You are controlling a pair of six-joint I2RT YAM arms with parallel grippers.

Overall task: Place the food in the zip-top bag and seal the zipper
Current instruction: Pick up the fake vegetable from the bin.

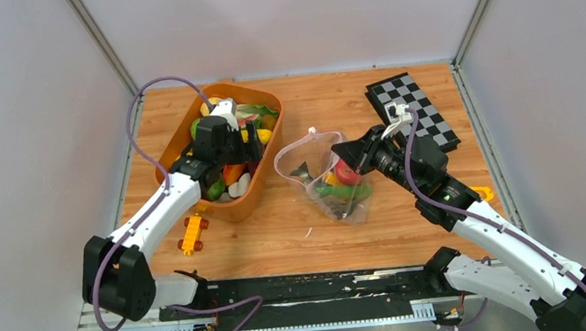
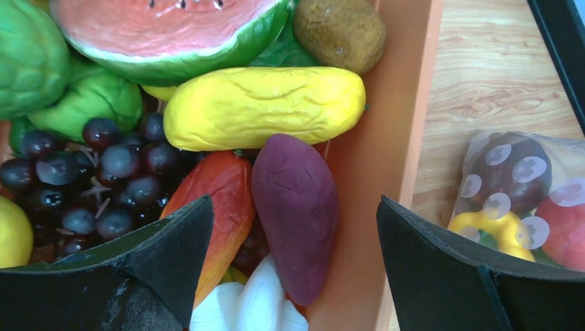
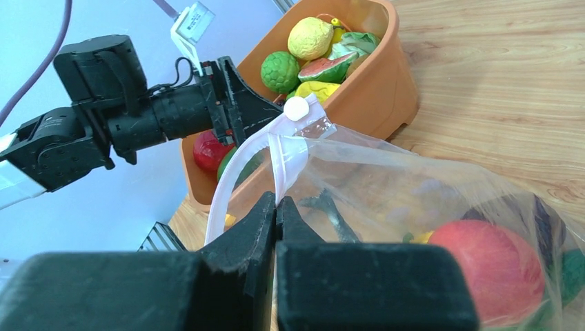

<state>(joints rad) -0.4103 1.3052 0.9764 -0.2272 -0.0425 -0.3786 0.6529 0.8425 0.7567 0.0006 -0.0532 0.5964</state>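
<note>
The zip-top bag (image 1: 325, 177) lies on the table right of the orange tub (image 1: 263, 187), mouth held open; it holds red (image 3: 486, 265), green and yellow food. My right gripper (image 3: 276, 201) is shut on the white zipper strip (image 3: 276, 148) at the bag's mouth and lifts that edge; in the top view it (image 1: 348, 153) is at the bag's right side. My left gripper (image 2: 295, 207) is open, low over the middle of the tub's right side. A purple piece (image 2: 296, 200) lies between its fingers. A yellow piece (image 2: 262, 107), watermelon slice (image 2: 165, 31) and grapes (image 2: 90, 172) lie beyond.
A yellow toy car (image 1: 192, 233) sits in front of the tub. A black-and-white checkerboard (image 1: 414, 112) lies at the back right. The tub's right wall (image 2: 386, 138) runs between my left fingers. Grey walls enclose the table on three sides.
</note>
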